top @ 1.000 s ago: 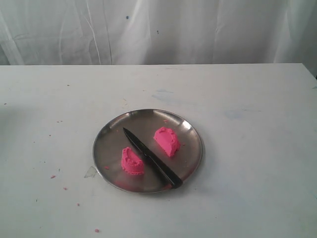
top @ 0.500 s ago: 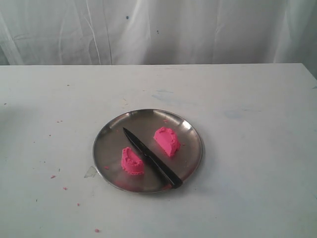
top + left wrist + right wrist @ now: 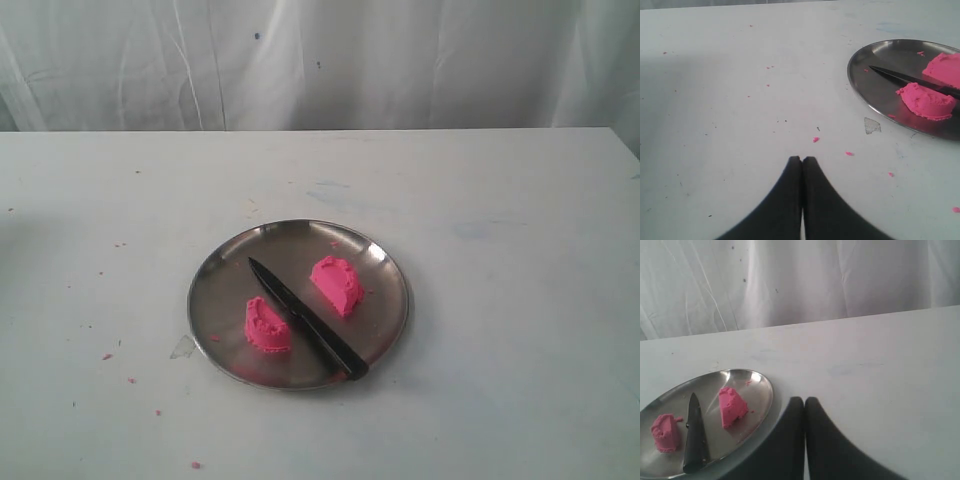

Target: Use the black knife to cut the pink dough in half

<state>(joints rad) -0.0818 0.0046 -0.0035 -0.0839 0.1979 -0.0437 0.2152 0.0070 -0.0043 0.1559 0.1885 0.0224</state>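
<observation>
The pink dough lies in two half-round pieces on a round steel plate [image 3: 385, 262]: one piece [image 3: 267, 326] on the near left, the other [image 3: 337, 285] on the right. The black knife [image 3: 305, 318] rests flat between them, its point toward the far left. No gripper shows in the exterior view. In the left wrist view my left gripper [image 3: 802, 159] is shut and empty above bare table, away from the plate [image 3: 860, 82]. In the right wrist view my right gripper [image 3: 804, 400] is shut and empty, just beside the plate's rim [image 3: 767, 395].
Tiny pink crumbs [image 3: 107, 356] are scattered on the white table left of and in front of the plate. A small scrap [image 3: 183, 347] lies by the plate's left rim. A white curtain [image 3: 320, 60] hangs behind the table's far edge.
</observation>
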